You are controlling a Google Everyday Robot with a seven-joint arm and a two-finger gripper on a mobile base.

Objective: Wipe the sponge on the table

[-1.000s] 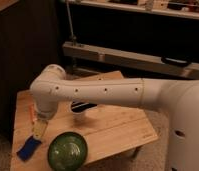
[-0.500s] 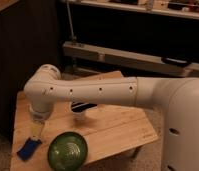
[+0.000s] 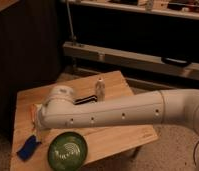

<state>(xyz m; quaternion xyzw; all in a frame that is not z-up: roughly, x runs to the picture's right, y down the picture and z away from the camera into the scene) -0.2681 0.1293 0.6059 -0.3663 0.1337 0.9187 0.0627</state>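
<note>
The blue sponge (image 3: 27,148) lies flat on the wooden table (image 3: 118,134), near its front left corner. My white arm reaches across the table from the right and bends down at its left end. The gripper (image 3: 36,132) hangs under that bend, just above and to the right of the sponge, mostly hidden by the arm. It looks open, with nothing in it. The sponge rests on the wood, apart from the gripper.
A green bowl (image 3: 67,150) sits at the table's front edge, right of the sponge. A small bottle (image 3: 99,89) stands near the back of the table. A thin orange stick (image 3: 32,113) lies at the left. A long pale rail (image 3: 143,59) runs behind.
The bend of the arm has shifted to the right and lower, covering more of the gripper. The sponge and bowl have stayed where they were.
</note>
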